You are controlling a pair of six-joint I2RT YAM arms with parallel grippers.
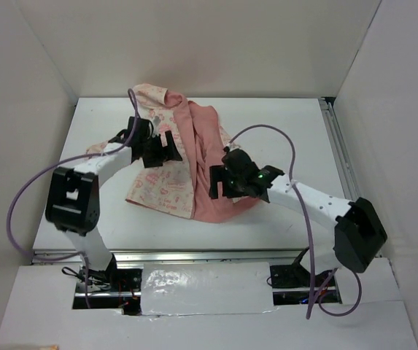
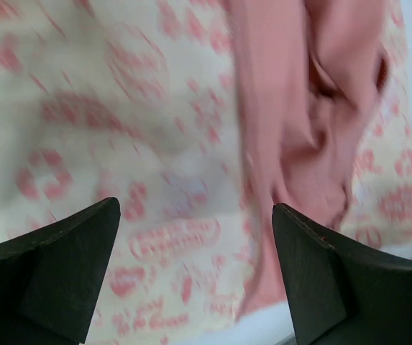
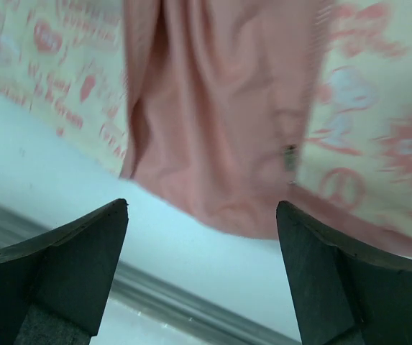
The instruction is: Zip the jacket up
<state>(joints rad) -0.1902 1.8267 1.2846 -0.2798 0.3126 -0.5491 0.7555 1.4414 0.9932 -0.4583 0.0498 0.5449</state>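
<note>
One jacket (image 1: 166,186) lies unzipped and spread on the white bench (image 1: 281,131), under and between the two sets of fingers. It is small and soft. The outside is pale cream printed with pink hearts and lettering, and the lining is plain salmon pink. The lining (image 1: 207,146) is turned up in long creased folds.

The left fingers (image 2: 62,266) number two, dark and wedge-shaped. They stand wide apart with nothing clamped between them. The cream printed panel (image 2: 119,129) fills the gap between them and runs on ahead of their tips. Ahead of the right-hand fingertip the pink lining bunches in deep folds, with another strip of print beyond it.

The right fingers (image 3: 69,266) are also two, likewise spread and holding nothing. Bare bench lies directly between their tips. Just ahead of them is the lower hem of the pink lining, and printed fabric shows ahead of each fingertip on either side. A small dark piece (image 3: 290,157) sits on the seam where lining meets print, ahead of the right-hand fingertip, and is too blurred to name.

From above, the left fingers sit over the printed half and the right fingers over the near edge of the pink half. One purple cable (image 1: 19,193) loops from the left arm and a second from the right
</note>
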